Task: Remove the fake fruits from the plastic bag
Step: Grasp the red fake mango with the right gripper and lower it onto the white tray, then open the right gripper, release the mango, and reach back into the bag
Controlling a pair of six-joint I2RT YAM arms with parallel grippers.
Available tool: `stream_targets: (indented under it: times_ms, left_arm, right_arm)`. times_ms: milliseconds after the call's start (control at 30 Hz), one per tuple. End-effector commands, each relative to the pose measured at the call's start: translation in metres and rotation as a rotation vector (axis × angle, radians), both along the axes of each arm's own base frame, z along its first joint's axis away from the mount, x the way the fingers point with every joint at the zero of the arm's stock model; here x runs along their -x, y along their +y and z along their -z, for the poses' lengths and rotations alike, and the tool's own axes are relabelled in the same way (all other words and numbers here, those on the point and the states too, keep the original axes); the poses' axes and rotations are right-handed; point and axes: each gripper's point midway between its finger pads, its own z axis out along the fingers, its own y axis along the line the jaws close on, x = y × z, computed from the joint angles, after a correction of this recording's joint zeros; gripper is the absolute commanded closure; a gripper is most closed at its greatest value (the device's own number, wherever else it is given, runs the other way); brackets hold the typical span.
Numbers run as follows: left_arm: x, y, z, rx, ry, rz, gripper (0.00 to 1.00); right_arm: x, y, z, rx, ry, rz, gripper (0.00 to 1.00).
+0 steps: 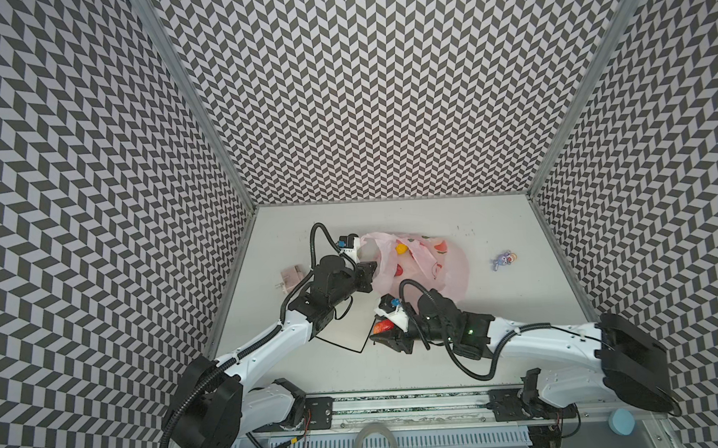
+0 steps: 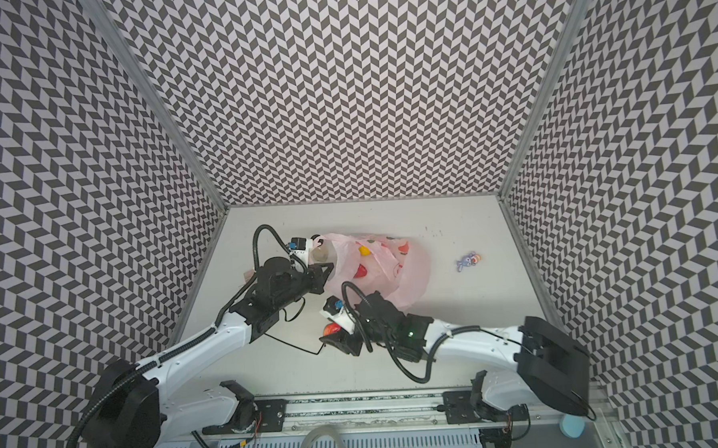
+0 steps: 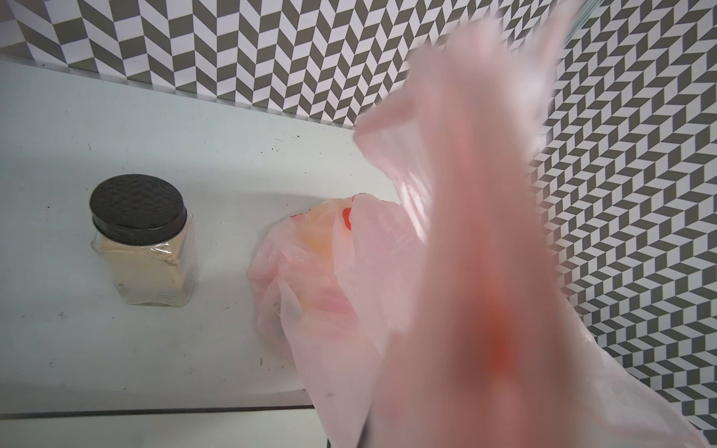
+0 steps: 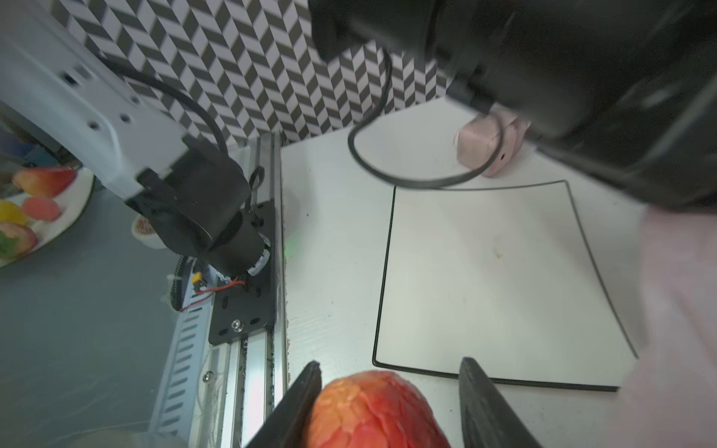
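A red fake fruit (image 4: 372,411) sits clamped between the jaws of the right gripper (image 4: 390,366), which stand half closed on its sides, just beside the right edge of the white square plate (image 4: 485,291). It looks light, hard and glossy, so probably slippery; a hold across its widest part seems safest. Other fake fruits, a yellow one (image 1: 401,248) and a red one (image 1: 399,270), lie inside the plastic bag (image 1: 447,271), which is thin, limp and crinkly, at mid-table. The left gripper (image 1: 370,276), pinched tight, holds up the bag's left edge. The table (image 1: 499,331) is flat and white, walled by chevron panels. A jar (image 3: 143,240) stands by the bag's left end and a purple figurine (image 1: 502,260) lies right.
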Motion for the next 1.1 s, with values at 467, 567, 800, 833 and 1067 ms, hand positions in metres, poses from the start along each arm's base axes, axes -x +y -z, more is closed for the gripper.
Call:
stream_targets:
  times_ms: [467, 567, 800, 833, 1067]
  left_arm:
    - [-0.014, 0.016, -0.010, 0.000, -0.020, -0.061, 1.00]
    - [-0.014, 0.017, -0.013, 0.006, -0.026, -0.065, 1.00]
    - [-0.011, 0.019, -0.015, 0.015, -0.030, -0.071, 1.00]
    - [-0.010, 0.019, -0.015, 0.017, -0.030, -0.072, 1.00]
    - [-0.008, 0.019, -0.019, 0.031, -0.038, -0.068, 1.00]
  right_arm:
    - [-0.065, 0.078, 0.069, -0.033, 0.125, 0.242, 0.51]
    - [-0.071, 0.079, 0.081, -0.001, 0.112, 0.252, 0.46]
    - [-0.075, 0.078, 0.086, 0.023, 0.093, 0.259, 0.23]
    - [-0.074, 0.076, 0.083, 0.023, 0.087, 0.256, 0.20]
    - [-0.050, 0.058, 0.024, -0.057, 0.032, 0.155, 0.14]
